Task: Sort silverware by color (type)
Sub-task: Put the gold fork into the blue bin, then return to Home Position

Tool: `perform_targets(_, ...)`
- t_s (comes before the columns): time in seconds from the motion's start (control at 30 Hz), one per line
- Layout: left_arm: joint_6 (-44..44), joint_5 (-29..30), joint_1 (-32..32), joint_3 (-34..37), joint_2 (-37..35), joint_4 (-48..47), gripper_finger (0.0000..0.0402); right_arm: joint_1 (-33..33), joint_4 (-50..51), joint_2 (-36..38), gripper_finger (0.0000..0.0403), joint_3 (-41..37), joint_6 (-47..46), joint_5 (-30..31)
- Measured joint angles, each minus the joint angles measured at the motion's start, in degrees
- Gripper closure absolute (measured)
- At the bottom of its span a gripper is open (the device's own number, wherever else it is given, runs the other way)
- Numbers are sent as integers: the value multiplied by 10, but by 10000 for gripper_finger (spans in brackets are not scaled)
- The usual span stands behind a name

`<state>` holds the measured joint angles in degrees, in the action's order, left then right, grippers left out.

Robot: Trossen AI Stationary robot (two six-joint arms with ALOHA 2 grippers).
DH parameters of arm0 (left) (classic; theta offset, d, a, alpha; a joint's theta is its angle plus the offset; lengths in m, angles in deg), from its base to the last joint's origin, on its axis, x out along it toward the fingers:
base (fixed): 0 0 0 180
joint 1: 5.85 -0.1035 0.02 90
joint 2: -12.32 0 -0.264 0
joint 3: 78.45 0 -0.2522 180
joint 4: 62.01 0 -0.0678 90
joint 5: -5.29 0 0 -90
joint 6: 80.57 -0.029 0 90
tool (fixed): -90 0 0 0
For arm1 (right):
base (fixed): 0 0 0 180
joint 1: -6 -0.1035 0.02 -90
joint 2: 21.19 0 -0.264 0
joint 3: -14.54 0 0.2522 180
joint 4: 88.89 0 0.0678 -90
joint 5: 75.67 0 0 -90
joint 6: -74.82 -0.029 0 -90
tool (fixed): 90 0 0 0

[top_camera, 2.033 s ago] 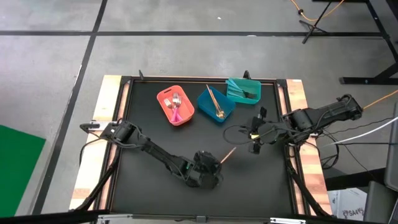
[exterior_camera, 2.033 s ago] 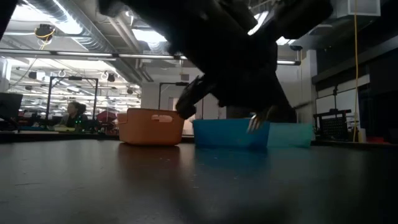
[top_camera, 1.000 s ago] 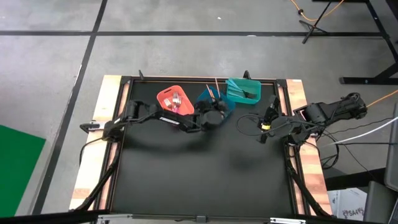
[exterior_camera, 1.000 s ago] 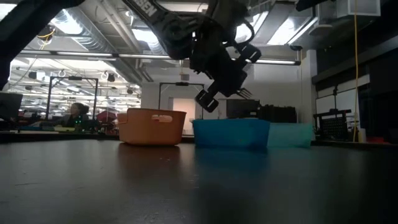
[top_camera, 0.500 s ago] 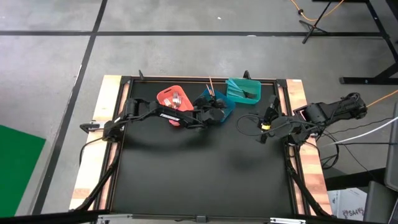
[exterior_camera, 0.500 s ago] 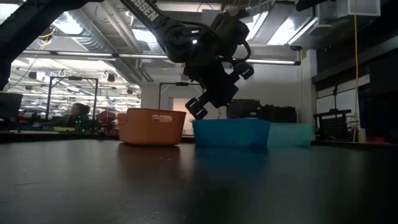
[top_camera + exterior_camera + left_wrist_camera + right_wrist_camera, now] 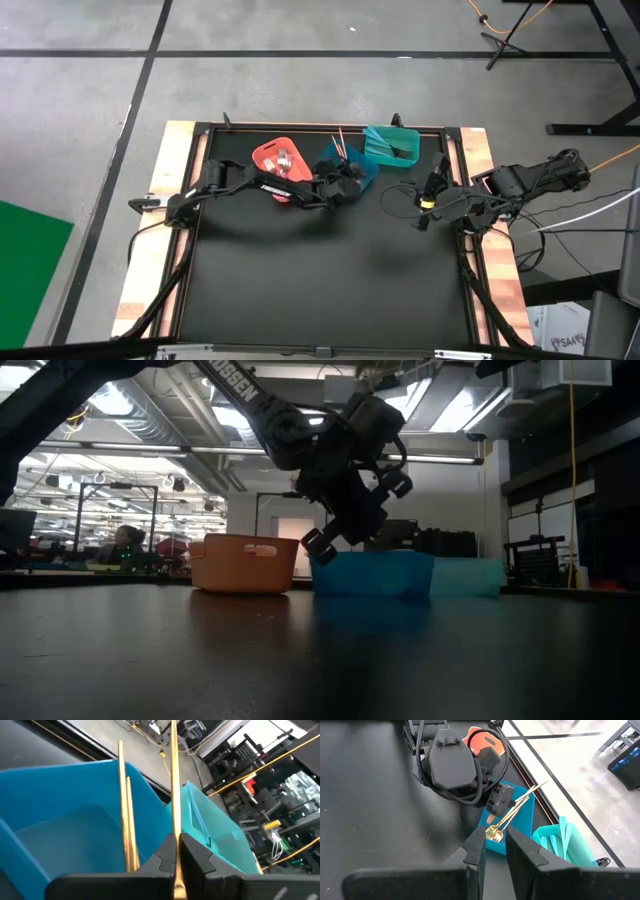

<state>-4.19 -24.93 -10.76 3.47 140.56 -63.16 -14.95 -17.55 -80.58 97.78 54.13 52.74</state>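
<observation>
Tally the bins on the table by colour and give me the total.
orange bin: 1
blue bin: 1
teal bin: 1
Total: 3 bins

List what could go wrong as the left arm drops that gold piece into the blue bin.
The left gripper pinches the gold utensil near one end, so most of it sticks out; it may swing or slip.

Two gold pieces already lean on the blue bin wall, and the new one could knock them out.

The teal bin sits right beside it, so a release off to that side might land there.
</observation>
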Motion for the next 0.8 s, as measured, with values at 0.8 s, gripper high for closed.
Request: perform_targets(0.8, 0, -34, -5, 0, 6, -6, 347, 0, 0, 0, 341, 0, 0, 0)
